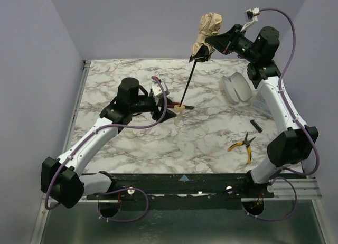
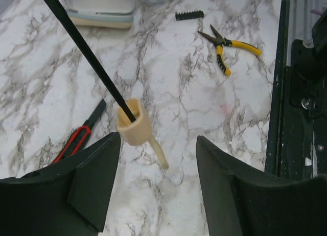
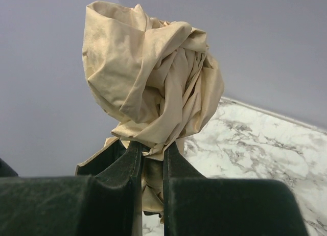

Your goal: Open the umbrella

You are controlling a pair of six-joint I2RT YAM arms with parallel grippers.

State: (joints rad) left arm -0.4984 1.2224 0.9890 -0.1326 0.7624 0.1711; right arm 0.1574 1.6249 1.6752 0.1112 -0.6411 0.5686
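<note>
The umbrella (image 1: 208, 35) is held up in the air, its tan fabric bunched and folded. Its thin black shaft (image 1: 188, 80) slants down to the small beige handle (image 1: 180, 109) well above the table. My right gripper (image 1: 210, 45) is shut on the bunched fabric (image 3: 153, 88), which fills the right wrist view. My left gripper (image 1: 168, 108) is open just left of the handle. In the left wrist view the handle (image 2: 134, 124) and shaft (image 2: 84, 49) hang in front of the open fingers (image 2: 97, 174), close to the left one, apart from both.
Yellow-handled pliers (image 1: 243, 145) lie at the right front, also in the left wrist view (image 2: 227, 47). A red-handled cutter (image 2: 82, 134) lies beside the handle. A grey-white case (image 1: 236, 88) and a small black comb-like strip (image 1: 256, 124) lie at the right. Purple walls stand behind.
</note>
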